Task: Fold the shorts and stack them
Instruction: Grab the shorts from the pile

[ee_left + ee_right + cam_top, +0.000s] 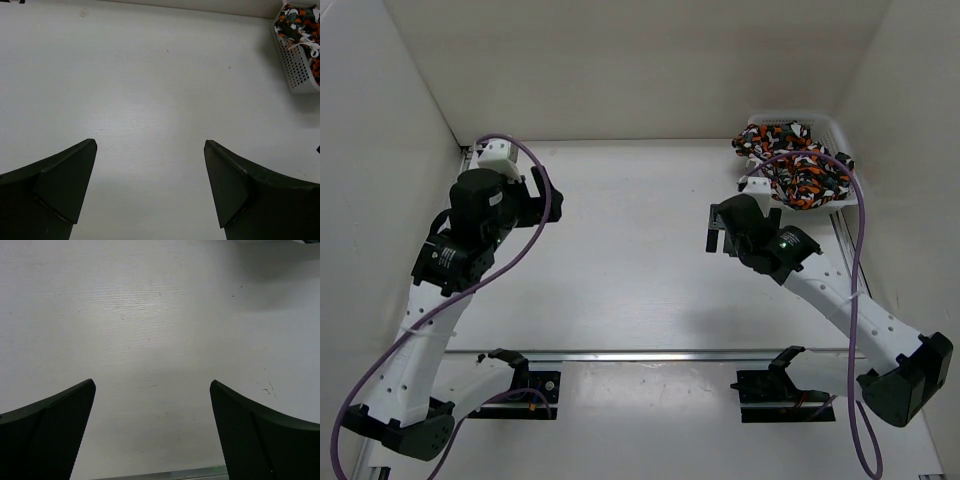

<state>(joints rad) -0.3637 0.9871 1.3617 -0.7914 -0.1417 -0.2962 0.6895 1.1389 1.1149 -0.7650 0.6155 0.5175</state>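
So the camo shorts (794, 163) are bunched up in the white mesh basket (299, 71), heaped above its rim, way over in the far right corner of the table (620, 260). Nothing's spread out on the tabletop. The left gripper (150, 144) has its fingers wide apart with only bare white table showing between them. Same for the right gripper (152, 383): fingers spread, nothing in them. From the top view the right arm sits near the basket but isn't touching it, and the left arm is well apart from it on the other side.
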